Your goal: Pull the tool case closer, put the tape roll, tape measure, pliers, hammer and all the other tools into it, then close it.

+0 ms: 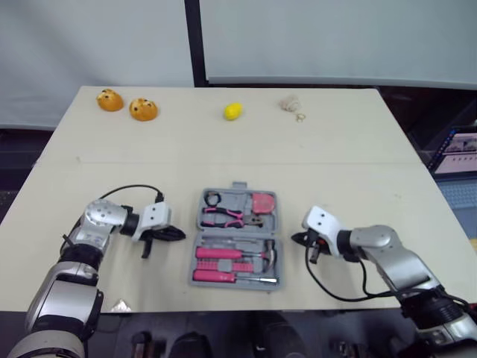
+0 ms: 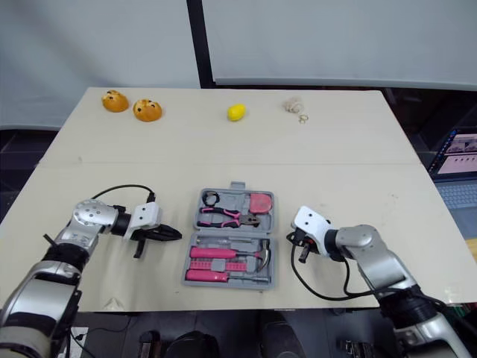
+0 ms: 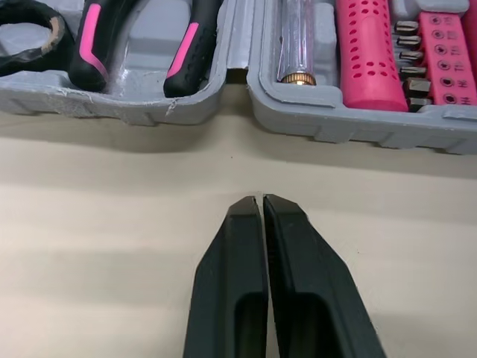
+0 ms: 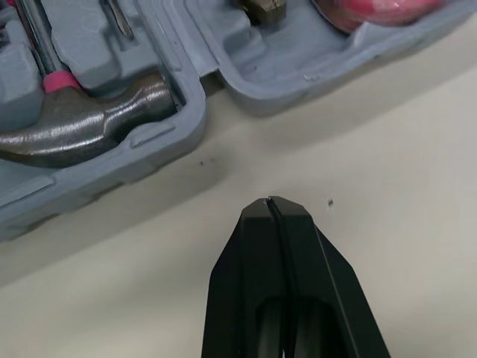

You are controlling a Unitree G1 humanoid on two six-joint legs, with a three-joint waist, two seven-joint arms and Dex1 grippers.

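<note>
- Grey moulded plastic: one tool case [image 3: 335, 123] lies open and flat on the table [image 1: 335, 164] at lower centre of the frame. It looks stiff and smooth-bottomed, and I judge it heavy with the steel inside.
- The left gripper [image 3: 262, 203] at lower left and the right gripper [image 4: 268, 203] at lower right sit just beside the case, one on each side. Both have their fingers pressed together and hold nothing.
- The near half holds one hammer [image 4: 82, 127] and two long pink handles [image 1: 218, 253].
- The far half holds one pair of pliers [image 1: 222, 216], one tape roll [image 1: 212, 199] and one tape measure [image 1: 262, 203].
- To close it, I would take the far half by its rim beside the handle tab. Poorly seated tools may tip out as it folds.
- At the far edge, two bread buns sit at upper left, with one lemon [image 1: 233, 111] and one pale lump [image 1: 291, 103] at upper centre.
</note>
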